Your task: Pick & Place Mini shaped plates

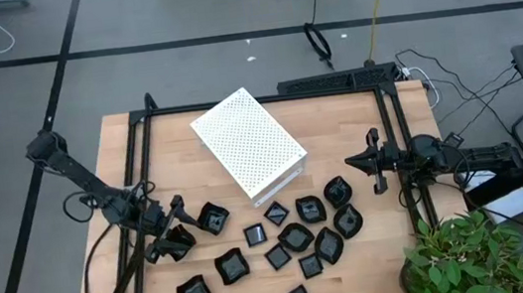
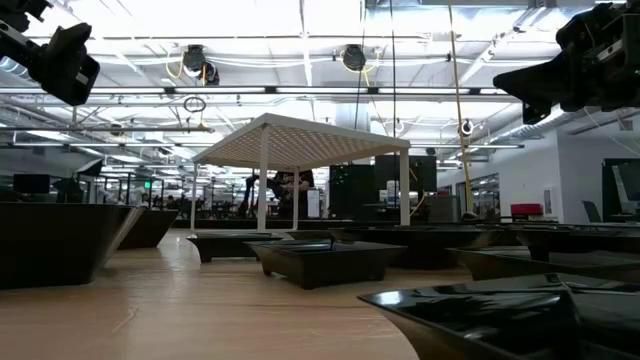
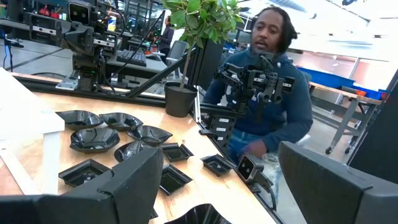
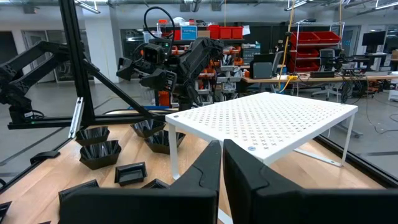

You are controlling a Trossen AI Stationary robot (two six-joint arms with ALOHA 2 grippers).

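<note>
From desk level most of the scene is open to view, though dark dish rims crowd the foreground and only the arms' tips poke in from above. The wooden desk (image 1: 339, 127) sits on a grey floor crossed by black lines, inside a black frame, with an open workshop of benches and red bins beyond. The white perforated stand sits on it askew, and everything else is best placed from it. A potted plant (image 1: 465, 257) stands off the desk's near right corner, well away from the stand, and past it a person in a blue top (image 3: 273, 106) sits partly hidden behind equipment. The mini shaped plates (image 1: 293, 236) lie scattered on the desk in front of the stand, apart from it, some touching one another. The right hand (image 1: 352, 163) hovers just right of the stand, fingers clenched on nothing. The left hand (image 1: 178, 224) hangs to the stand's front left, fingers spread wide and released, over the leftmost plates.
</note>
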